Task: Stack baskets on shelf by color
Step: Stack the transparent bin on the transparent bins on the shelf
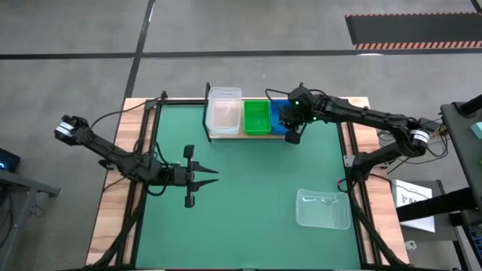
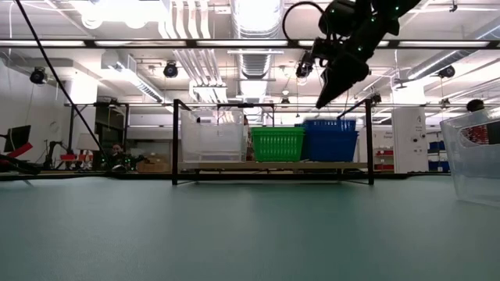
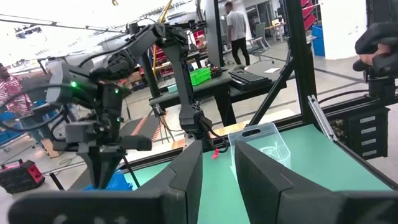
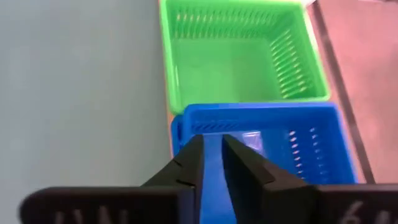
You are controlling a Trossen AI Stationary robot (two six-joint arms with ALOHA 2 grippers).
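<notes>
The shelf (image 1: pixel 226 136) stands at the mat's far edge with three sets of baskets on its board. From left to right these are clear baskets (image 1: pixel 224 111), a green basket (image 1: pixel 256 117) and a blue basket (image 1: pixel 279 114). The low view shows the same row: clear (image 2: pixel 212 140), green (image 2: pixel 277 144), blue (image 2: pixel 330 140). My right gripper (image 2: pixel 322 101) hangs above the blue basket (image 4: pixel 292 137), its fingers a narrow gap apart and holding nothing. Another clear basket (image 1: pixel 324 208) rests on its base on the mat near the right edge. My left gripper (image 1: pixel 213 176) waits open, high over the mat's left half.
The green mat (image 1: pixel 248 226) lies bare between the shelf and the near edge, apart from the lone clear basket (image 2: pixel 473 156). Black uprights (image 2: pixel 175 140) frame the shelf. Black frame bars run along both table sides. A person (image 3: pixel 236 31) stands in the room beyond.
</notes>
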